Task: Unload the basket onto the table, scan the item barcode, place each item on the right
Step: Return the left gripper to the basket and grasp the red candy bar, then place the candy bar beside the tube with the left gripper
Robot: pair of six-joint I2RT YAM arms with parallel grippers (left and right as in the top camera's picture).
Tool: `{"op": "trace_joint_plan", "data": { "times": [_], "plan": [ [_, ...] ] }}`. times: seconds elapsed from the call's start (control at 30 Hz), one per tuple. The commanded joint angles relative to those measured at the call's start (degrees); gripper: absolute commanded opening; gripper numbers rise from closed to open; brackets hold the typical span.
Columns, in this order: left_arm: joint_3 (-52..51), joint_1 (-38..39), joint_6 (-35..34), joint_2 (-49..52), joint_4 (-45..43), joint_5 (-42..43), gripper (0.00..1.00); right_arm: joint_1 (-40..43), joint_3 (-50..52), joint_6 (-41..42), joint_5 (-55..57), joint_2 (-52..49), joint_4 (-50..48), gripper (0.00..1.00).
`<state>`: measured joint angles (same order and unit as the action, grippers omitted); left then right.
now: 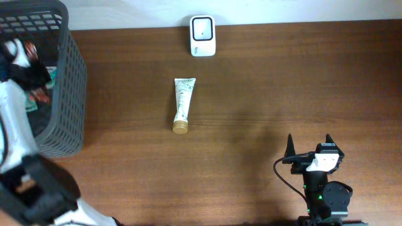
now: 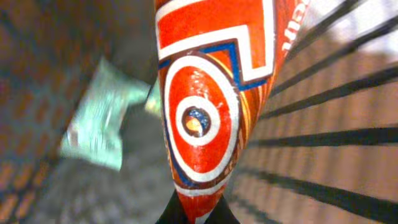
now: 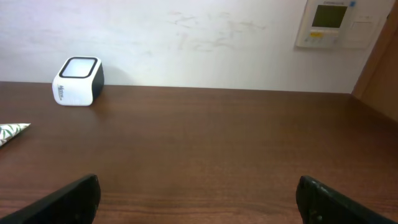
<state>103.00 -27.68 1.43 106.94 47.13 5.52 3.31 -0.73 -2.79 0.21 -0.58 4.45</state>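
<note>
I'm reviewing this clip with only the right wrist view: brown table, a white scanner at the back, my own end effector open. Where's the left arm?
Observer: Overhead, the left arm reaches into a grey basket at the table's left edge.
Operator: Is it holding anything?
Observer: Yes. The left wrist view shows the left end effector shut on an orange-red packet inside the basket.
Operator: Something pokes in at my left edge. What is it?
Observer: A tube lying flat in front of the scanner, its gold cap pointing away from it.
</note>
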Motion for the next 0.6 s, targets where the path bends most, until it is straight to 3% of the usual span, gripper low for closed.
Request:
{"op": "trace_joint_plan", "data": {
  "times": [0.0,0.37,0.47,0.57],
  "plan": [
    [1.6,-0.2,-0.8,-9.2,-0.9,13.6,0.00,-0.3,0.4,0.0,0.5,0.4,0.2,0.99],
    [1.6,-0.2,-6.8,-19.3,-7.9,24.3,0.00,-0.3,0.4,0.0,0.5,0.4,0.2,0.99],
    [1.6,-0.2,-15.6,-23.0,-11.0,28.6,0.00,-0.3,0.4,0.0,0.5,0.4,0.2,0.99],
    [1.6,0.2,-30.7,-26.5,-13.6,35.9,0.00,-0.3,0.4,0.0,0.5,0.4,0.2,0.99]
  ]
}}
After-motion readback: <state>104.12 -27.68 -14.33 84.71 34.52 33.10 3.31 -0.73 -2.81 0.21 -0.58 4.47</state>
